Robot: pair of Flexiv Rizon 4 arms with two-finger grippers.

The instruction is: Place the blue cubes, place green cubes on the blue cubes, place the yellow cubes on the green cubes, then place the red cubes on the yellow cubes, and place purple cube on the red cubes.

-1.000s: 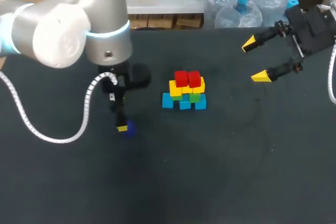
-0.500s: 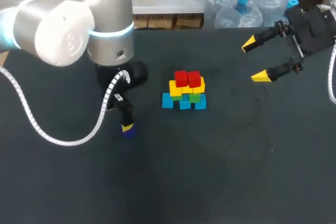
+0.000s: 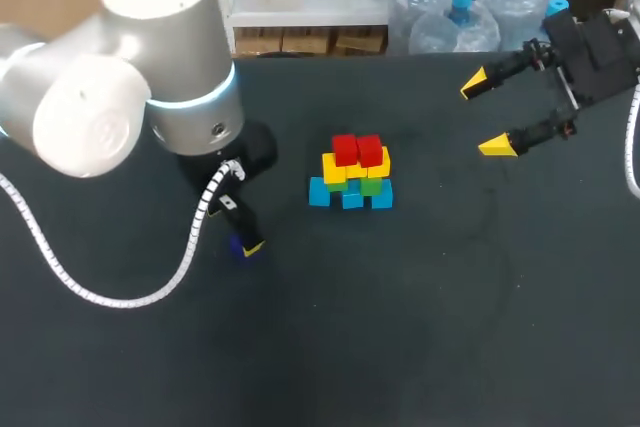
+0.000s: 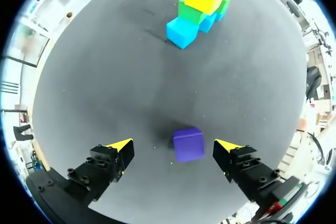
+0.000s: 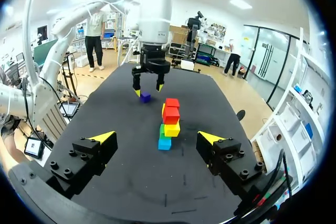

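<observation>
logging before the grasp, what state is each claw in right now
Left claw: open, fingers either side of the small purple cube, not touching it.
Right claw: open, holding nothing.

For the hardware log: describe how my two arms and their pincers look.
Left arm: thick silver cylindrical links, a blue ring at one joint, a white spiral cable running to the black left pincer. Right arm: only a black wrist block shows. The right pincer is black too; both have fingers with pointed yellow tips.

left gripper (image 4: 173, 144) points down, spread wide; right gripper (image 3: 482, 117) also spread.
</observation>
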